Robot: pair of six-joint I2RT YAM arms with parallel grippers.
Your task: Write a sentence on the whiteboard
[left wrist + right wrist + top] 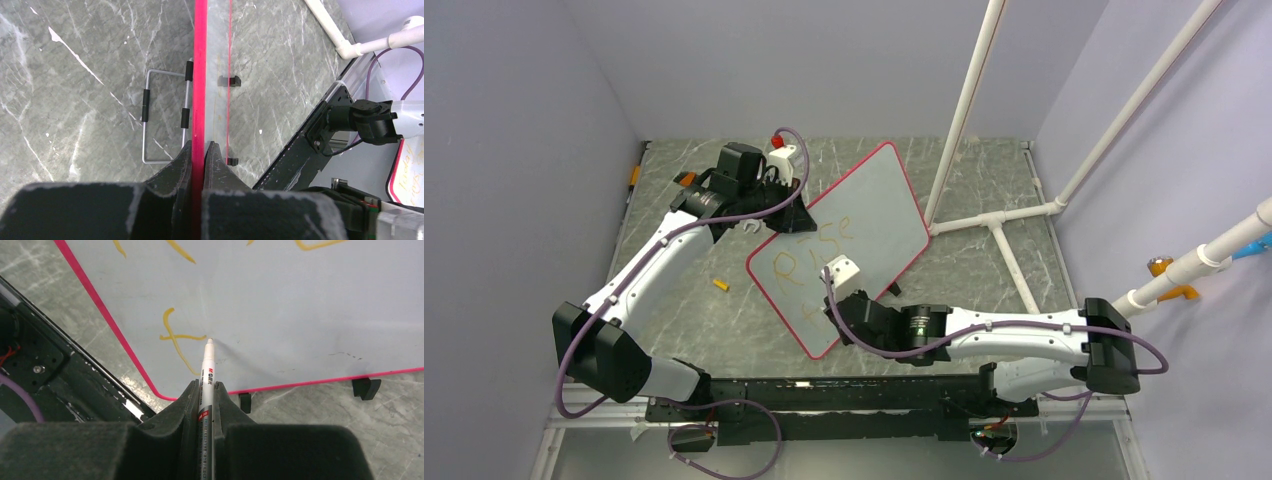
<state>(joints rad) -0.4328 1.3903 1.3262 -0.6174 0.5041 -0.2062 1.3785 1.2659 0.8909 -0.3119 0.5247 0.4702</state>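
Note:
The whiteboard (864, 225), pale grey with a red-pink rim, stands tilted on the table. My left gripper (776, 205) is shut on its upper left rim (200, 75). The sentence (809, 255) reads "Rise" in orange-yellow strokes, with an "f" (176, 337) started below it. My right gripper (837, 275) is shut on a white marker pen (207, 365). The pen's tip touches the board (300, 300) just right of the "f".
A small yellow pen cap (720, 285) lies on the marble table (694, 260) left of the board. White pipes (999, 215) stand at the right. A wire stand (165, 120) and black clips (366, 387) sit at the board's edges. The black base rail (824, 395) runs along the near edge.

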